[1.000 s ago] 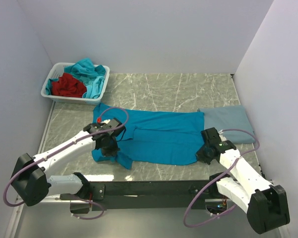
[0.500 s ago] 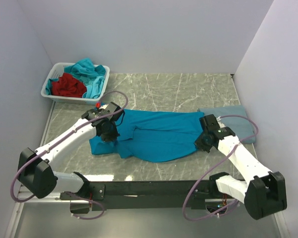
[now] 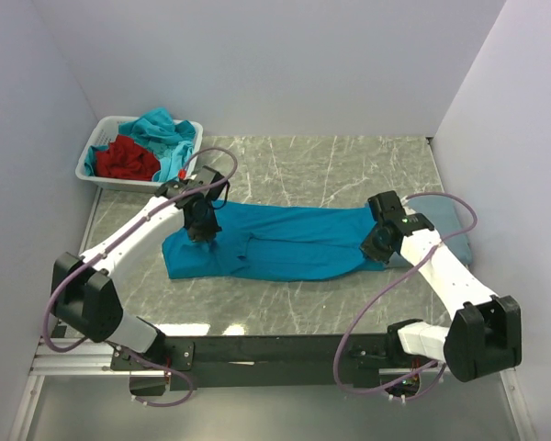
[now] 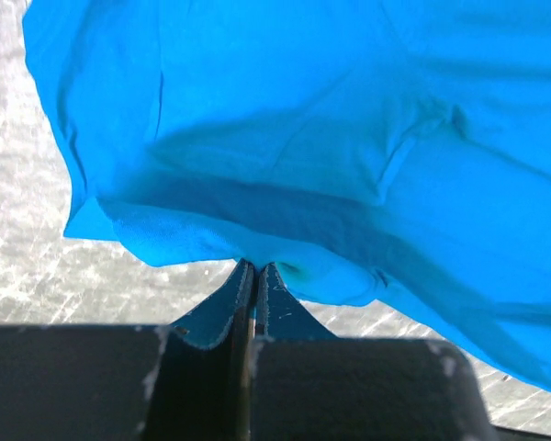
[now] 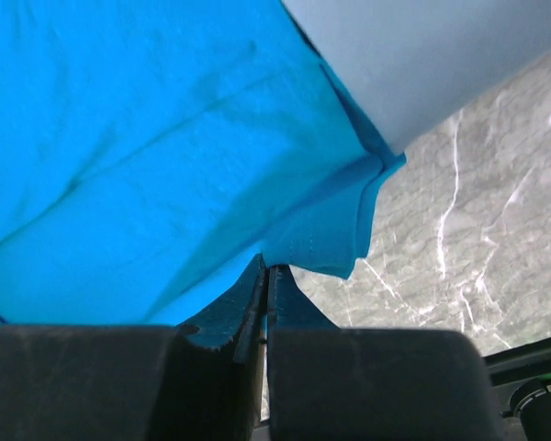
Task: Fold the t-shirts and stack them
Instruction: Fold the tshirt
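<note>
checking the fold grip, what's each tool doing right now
left tool: closed on the teal shirt, pinching its edge
right tool: closed on the same teal shirt, pinching its edge

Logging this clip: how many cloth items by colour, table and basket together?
bright teal-blue shirt, on the table: 1
slate-blue shirt, on the table: 1
red cloth, in the basket: 1
turquoise cloth, in the basket: at least 1, bunched
Total: at least 4
</note>
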You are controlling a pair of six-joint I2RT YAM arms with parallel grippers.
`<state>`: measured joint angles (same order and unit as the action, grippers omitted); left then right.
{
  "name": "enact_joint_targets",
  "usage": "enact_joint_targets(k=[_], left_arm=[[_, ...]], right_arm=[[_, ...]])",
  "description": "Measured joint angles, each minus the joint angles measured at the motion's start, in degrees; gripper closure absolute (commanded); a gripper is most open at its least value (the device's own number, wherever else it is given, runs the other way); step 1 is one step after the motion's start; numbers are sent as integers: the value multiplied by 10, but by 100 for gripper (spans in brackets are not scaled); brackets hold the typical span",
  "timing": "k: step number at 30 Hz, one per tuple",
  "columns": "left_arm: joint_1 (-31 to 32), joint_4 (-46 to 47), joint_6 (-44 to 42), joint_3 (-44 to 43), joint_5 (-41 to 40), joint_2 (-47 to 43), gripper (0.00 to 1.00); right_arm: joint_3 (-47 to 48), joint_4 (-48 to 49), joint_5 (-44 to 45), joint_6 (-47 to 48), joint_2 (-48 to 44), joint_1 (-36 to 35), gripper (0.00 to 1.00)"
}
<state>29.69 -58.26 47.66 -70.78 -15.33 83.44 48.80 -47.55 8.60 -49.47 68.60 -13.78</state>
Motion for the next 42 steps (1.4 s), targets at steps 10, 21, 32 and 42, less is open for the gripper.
enact_joint_targets(k=[10, 21, 32, 42], left_arm=[[-35, 3, -36, -62, 0, 63, 99], [-62, 8, -56, -99, 0, 111, 99], [-83, 42, -66, -121, 11, 176, 94], [-109, 73, -43, -151, 0, 211, 1]], right_arm=[[41, 0, 4, 16, 45, 26, 99], [68, 10, 3, 30, 107, 35, 99], [103, 24, -1, 40, 174, 49, 79], [150, 27, 26, 57, 206, 56, 16]])
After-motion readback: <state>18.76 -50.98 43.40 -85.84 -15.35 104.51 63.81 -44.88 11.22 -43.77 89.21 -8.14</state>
